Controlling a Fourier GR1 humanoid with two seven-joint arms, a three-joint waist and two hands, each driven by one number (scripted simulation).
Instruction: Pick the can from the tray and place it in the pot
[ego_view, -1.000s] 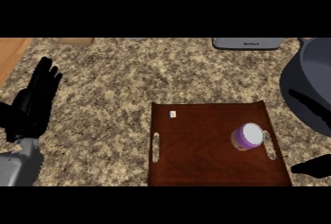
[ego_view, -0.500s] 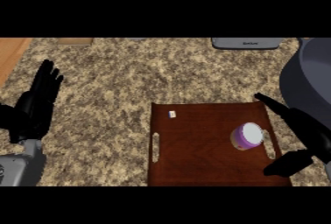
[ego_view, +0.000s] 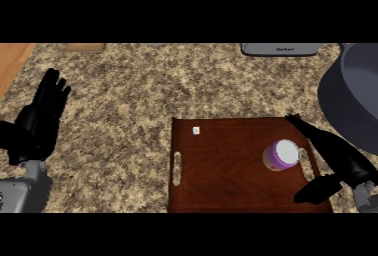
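**Right hand lines up on the can**

The can stands upright near the brown tray's right edge. The right hand sits just beside it, fingers straight and released, thumb apart, apparently to close round it. The pot waits at the tabletop's right edge. The left hand rests open near the left edge.

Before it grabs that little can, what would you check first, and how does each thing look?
1. Can standing upright on the tray: ok.
2. Right robot hand open, fingers straight: ok.
3. Right robot hand around the can: not ok, it is beside it at the tray's right edge.
4. Pot open to receive the can: ok, its open top shows.
5. Left robot hand resting at the left, away from the tray: ok.
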